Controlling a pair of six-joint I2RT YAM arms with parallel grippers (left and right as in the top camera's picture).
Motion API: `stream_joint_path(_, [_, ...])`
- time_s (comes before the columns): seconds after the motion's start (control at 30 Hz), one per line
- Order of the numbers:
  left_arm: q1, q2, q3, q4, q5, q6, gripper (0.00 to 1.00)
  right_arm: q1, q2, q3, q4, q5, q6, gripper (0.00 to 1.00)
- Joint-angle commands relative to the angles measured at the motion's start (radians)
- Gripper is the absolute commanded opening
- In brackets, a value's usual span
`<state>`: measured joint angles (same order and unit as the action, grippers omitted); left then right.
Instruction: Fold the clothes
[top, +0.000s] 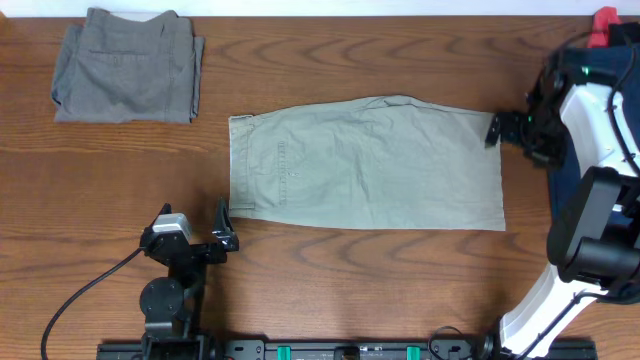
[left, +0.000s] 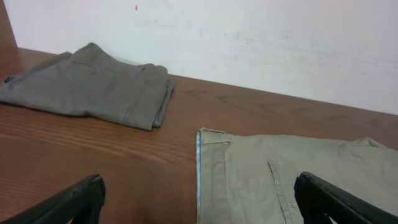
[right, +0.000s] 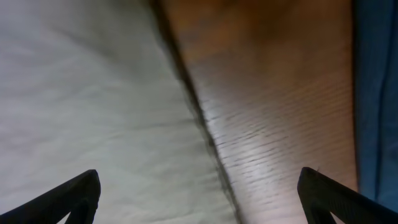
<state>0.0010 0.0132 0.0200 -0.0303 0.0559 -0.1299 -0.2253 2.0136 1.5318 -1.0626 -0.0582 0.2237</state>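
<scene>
The pale khaki-green shorts (top: 370, 165) lie flat in the middle of the table (top: 120, 200), the left gripper (top: 226, 226) wide open near their waistband (top: 240, 165), the right gripper (top: 493, 128) wide open at their hem edge (top: 498, 175).

Pale khaki-green for the spread shorts (top: 365, 165), darker grey for the folded shorts (top: 128, 65). Navy blue on the garment (right: 376, 93). Reddish-brown, wavy-grained wood for the table (top: 330, 60).
</scene>
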Motion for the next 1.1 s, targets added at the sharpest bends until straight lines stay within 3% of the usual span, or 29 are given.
stream_joint_path(0.0, [0.003,-0.003,-0.016,-0.036,-0.001,0.006,0.98,-0.014,-0.026,-0.091,0.061,-0.023,0.005,0.99])
stream_joint_path(0.13, [0.003,-0.003,-0.016,-0.036,-0.001,0.006,0.98,-0.011,-0.026,-0.192,0.177,-0.109,-0.031,0.96])
stream_joint_path(0.37, [0.003,-0.003,-0.016,-0.036,-0.001,0.006,0.98,0.003,-0.026,-0.285,0.294,-0.186,-0.03,0.64])
stream_joint_path(0.47, [0.003,-0.003,-0.016,-0.036,-0.001,0.006,0.98,0.006,-0.026,-0.299,0.312,-0.185,-0.03,0.36])
stream_joint_path(0.53, [0.003,-0.003,-0.016,-0.036,-0.001,0.006,0.98,0.006,-0.026,-0.302,0.325,-0.185,-0.03,0.09])
stream_joint_path(0.57, [0.003,-0.003,-0.016,-0.036,-0.001,0.006,0.98,0.006,-0.026,-0.301,0.333,-0.185,-0.03,0.01])
stream_joint_path(0.83, [0.003,-0.003,-0.016,-0.036,-0.001,0.006,0.98,0.0,-0.026,-0.288,0.45,-0.171,-0.029,0.01])
stream_joint_path(1.07, [0.003,-0.003,-0.016,-0.036,-0.001,0.006,0.98,-0.026,-0.026,-0.228,0.4,-0.093,-0.007,0.01])
